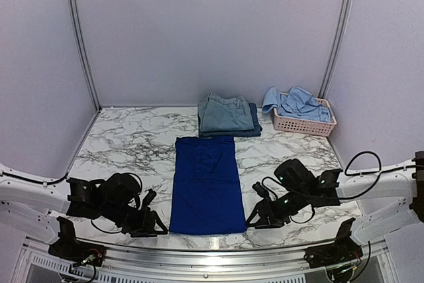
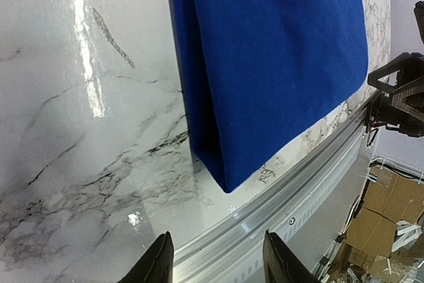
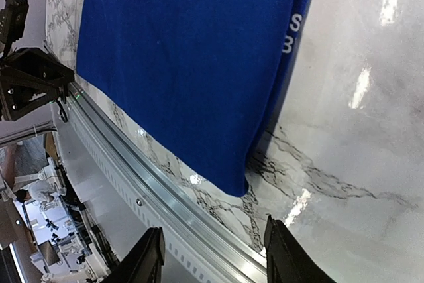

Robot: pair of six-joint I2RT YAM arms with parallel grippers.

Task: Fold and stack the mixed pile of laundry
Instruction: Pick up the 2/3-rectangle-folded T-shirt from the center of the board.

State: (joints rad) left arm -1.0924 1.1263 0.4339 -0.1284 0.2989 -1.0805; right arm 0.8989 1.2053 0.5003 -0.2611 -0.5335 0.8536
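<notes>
A royal-blue T-shirt (image 1: 205, 183) lies folded into a long strip down the middle of the marble table; white lettering shows at its folded edges (image 3: 291, 31). My left gripper (image 1: 152, 228) sits low just left of the shirt's near-left corner (image 2: 228, 183). Its jaws (image 2: 217, 238) stand apart with nothing between them. My right gripper (image 1: 255, 222) sits just right of the near-right corner (image 3: 238, 187), jaws (image 3: 213, 226) likewise apart and empty. Folded faded denim (image 1: 225, 113) lies stacked on a navy piece (image 1: 256, 127) behind the T-shirt. A light-blue shirt (image 1: 298, 103) spills from the basket.
The pink lattice basket (image 1: 301, 125) stands at the back right against the wall. A metal rail (image 1: 205, 250) runs along the table's near edge, right below both grippers. White walls close off the back and sides.
</notes>
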